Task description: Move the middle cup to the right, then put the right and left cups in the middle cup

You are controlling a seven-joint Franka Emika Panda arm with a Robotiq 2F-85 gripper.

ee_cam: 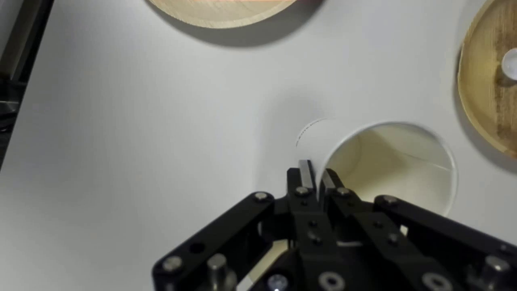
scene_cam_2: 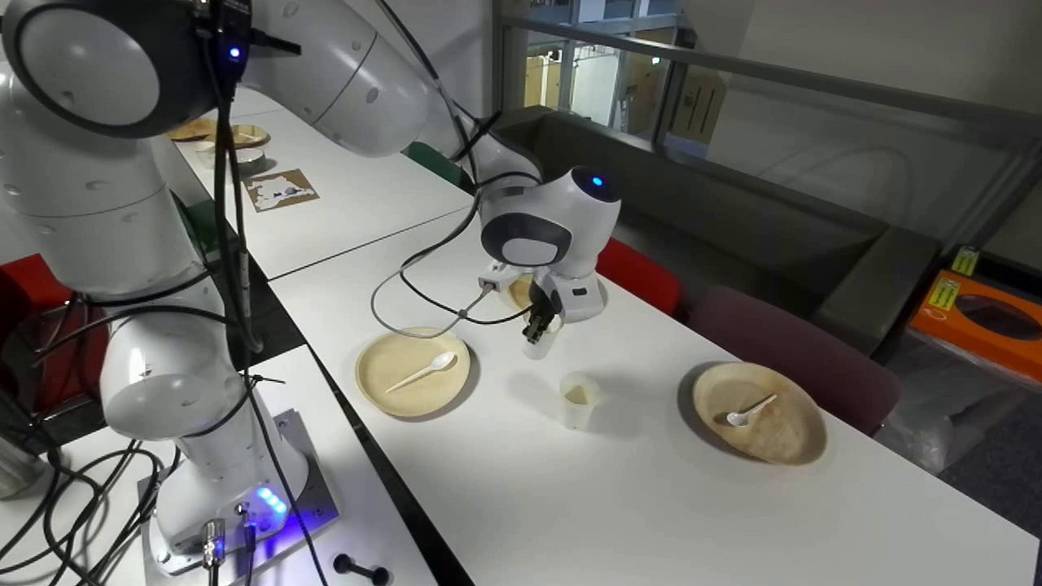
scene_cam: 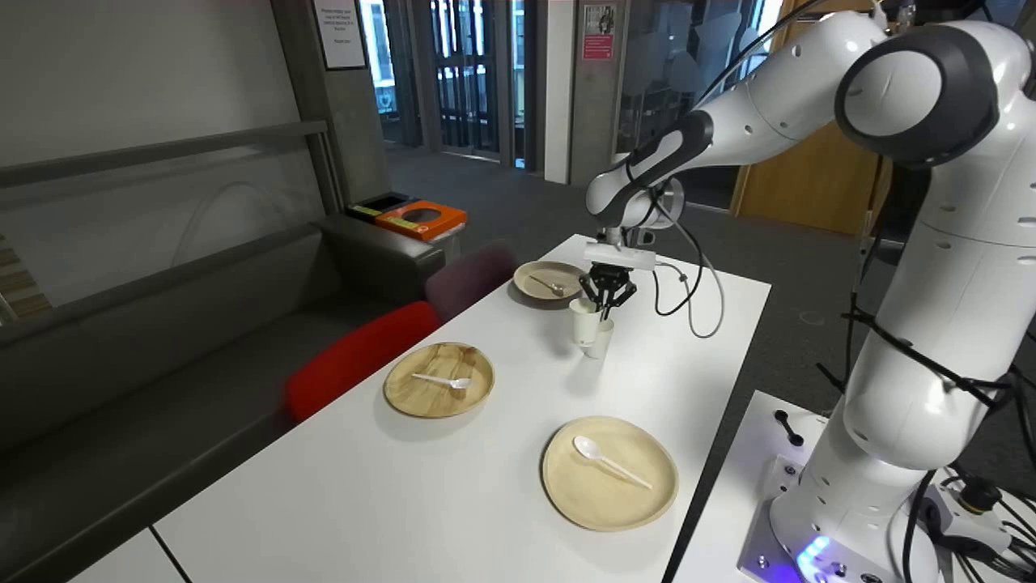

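In an exterior view, far to the left of the pincer (scene_cam_2: 536,330) stands the arm's base (scene_cam_2: 216,472), white with blue lights. Nearer on that side, a round tan plate (scene_cam_2: 391,358) lies on the white table (scene_cam_2: 651,521), with a white spoon (scene_cam_2: 440,362) resting across it. Just behind the pincer, and partly hidden, a second plate (scene_cam_2: 522,290) shows a small patch of its surface. The pincer itself is clamped on the rim of the held cup (ee_cam: 404,169), a small white one: in the wrist view, one of the fingers (ee_cam: 305,176) lies against the outer wall and the other sits inside the mouth, with the thin rim pinched between. That cup hangs from the tips and looks clear of the table. Near the pincer, lower and a little to its right, the standing cup (scene_cam_2: 578,413), also white, is upright on the table, apart from the held one; which of the task's cups each is, I cannot tell. Behind the pincer to the right is a red chair (scene_cam_2: 643,275). Well to the right, a third plate (scene_cam_2: 777,431) carries a second spoon (scene_cam_2: 741,417), with a purple chair (scene_cam_2: 794,358) behind it and an orange box (scene_cam_2: 969,338) farthest off.
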